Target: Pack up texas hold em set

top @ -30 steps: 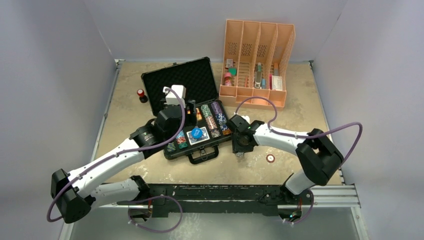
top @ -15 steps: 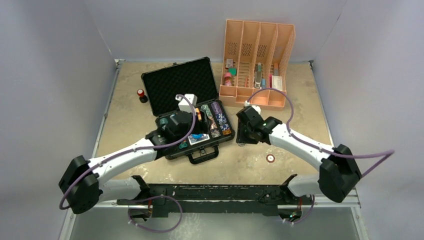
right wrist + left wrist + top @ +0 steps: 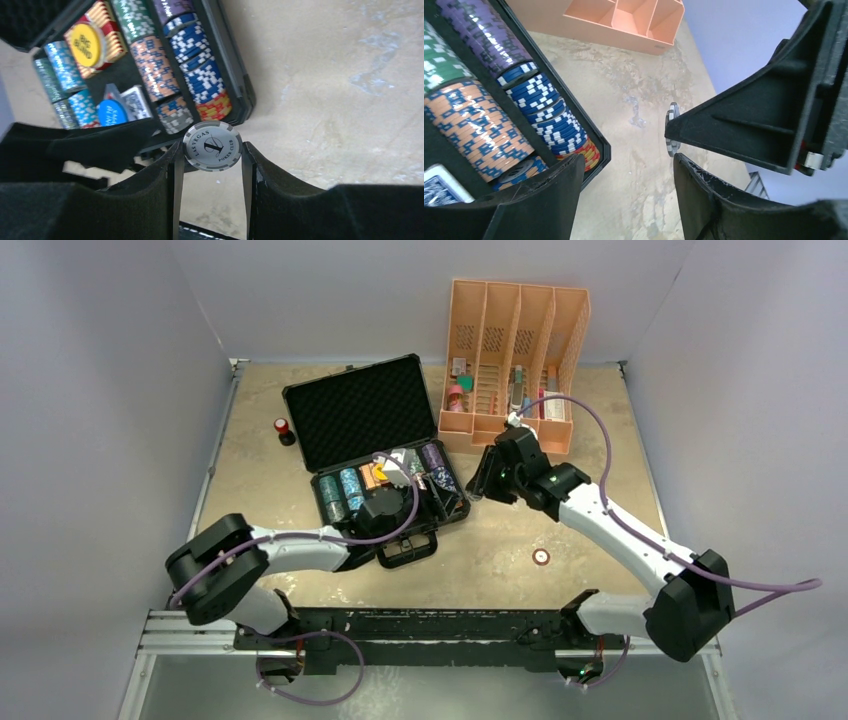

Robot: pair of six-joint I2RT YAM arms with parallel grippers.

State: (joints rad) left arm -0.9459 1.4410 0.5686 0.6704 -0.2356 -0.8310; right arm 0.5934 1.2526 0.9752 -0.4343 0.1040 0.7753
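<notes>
The black case (image 3: 352,412) lies open, its tray holding rows of poker chips (image 3: 150,70), a card deck (image 3: 134,102), a yellow dealer button (image 3: 86,45) and a blue one (image 3: 112,112). My right gripper (image 3: 212,155) is shut on a grey-and-white poker chip (image 3: 212,146), held upright by its edges. It hovers over the table just off the case's front right corner (image 3: 478,488). My left gripper (image 3: 628,162) is open and empty, low over that same corner (image 3: 425,488). Its view shows the held chip (image 3: 670,131) edge-on beside the right gripper's fingers (image 3: 749,120).
An orange slotted organizer (image 3: 515,350) stands at the back right, close behind my right arm. One loose chip (image 3: 541,557) lies on the table near the front. A red-topped black cylinder (image 3: 283,428) sits left of the case lid. The case handle (image 3: 405,550) points toward me.
My left arm swung right across the tray to the case's right corner, its jaws narrowing a little. My right gripper carried the chip away from the front, up beside the case.
</notes>
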